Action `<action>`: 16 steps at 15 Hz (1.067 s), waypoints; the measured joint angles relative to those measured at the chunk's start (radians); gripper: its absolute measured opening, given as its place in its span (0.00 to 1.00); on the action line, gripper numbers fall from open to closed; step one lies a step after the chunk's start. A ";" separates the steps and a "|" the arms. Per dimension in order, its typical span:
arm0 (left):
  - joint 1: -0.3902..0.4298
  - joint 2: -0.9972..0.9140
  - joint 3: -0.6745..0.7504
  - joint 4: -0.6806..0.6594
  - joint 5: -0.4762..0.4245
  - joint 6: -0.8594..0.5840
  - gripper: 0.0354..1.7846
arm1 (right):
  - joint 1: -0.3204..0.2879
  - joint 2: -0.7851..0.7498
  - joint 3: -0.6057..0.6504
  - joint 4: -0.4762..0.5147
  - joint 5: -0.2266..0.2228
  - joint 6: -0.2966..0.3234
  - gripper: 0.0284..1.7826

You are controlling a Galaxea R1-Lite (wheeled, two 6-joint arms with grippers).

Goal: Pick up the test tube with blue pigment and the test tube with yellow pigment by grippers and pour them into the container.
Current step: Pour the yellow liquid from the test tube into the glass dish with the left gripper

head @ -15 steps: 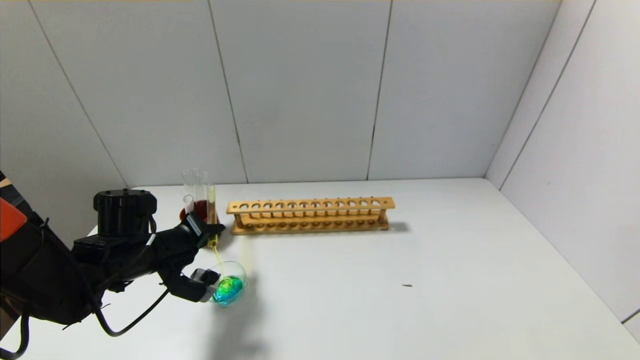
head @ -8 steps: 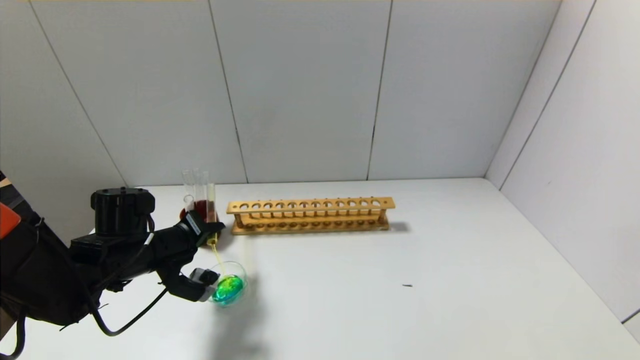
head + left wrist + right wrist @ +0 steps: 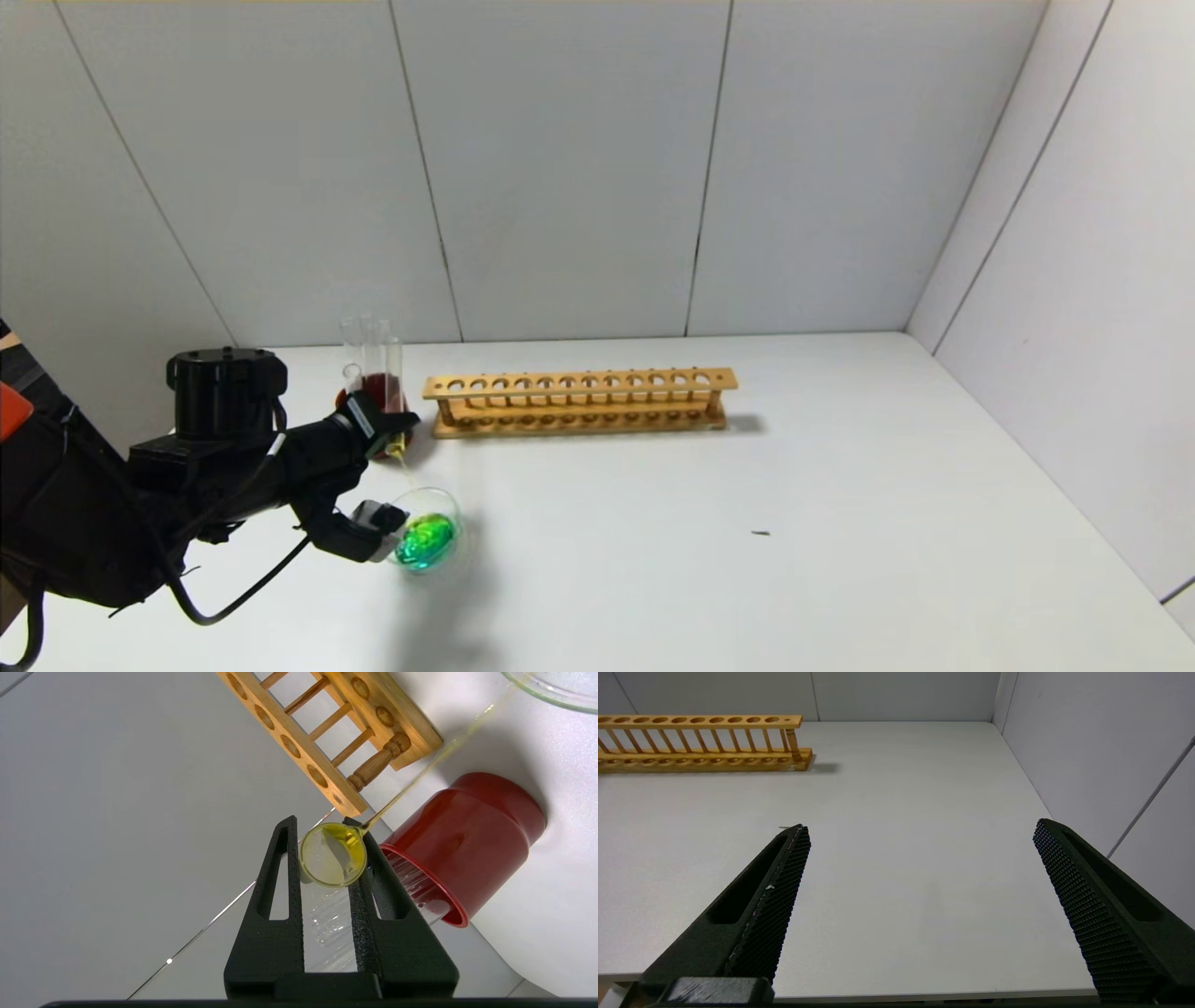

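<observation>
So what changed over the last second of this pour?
Little. The left gripper stays shut on the tilted yellow tube, holding still; the yellow stream keeps falling into the dish, whose liquid has turned from teal to greener. The rack and the open right gripper are unchanged.

My left gripper (image 3: 390,439) hung tilted above the container (image 3: 428,539), holding the test tube with yellow pigment (image 3: 332,860). The cup (image 3: 375,394) with 3 tubes stood just behind it, the rack (image 3: 579,401) to its right, all on the table (image 3: 747,560).
</observation>
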 joint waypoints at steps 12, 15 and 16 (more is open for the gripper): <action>-0.013 -0.026 0.003 -0.009 0.026 0.046 0.17 | 0.000 0.000 0.000 0.000 0.000 0.000 0.98; -0.013 -0.038 0.008 -0.031 0.029 0.084 0.17 | 0.000 0.000 0.000 0.000 0.000 0.000 0.98; -0.013 -0.042 0.009 -0.032 0.031 0.090 0.17 | 0.000 0.000 0.000 0.000 0.000 0.000 0.98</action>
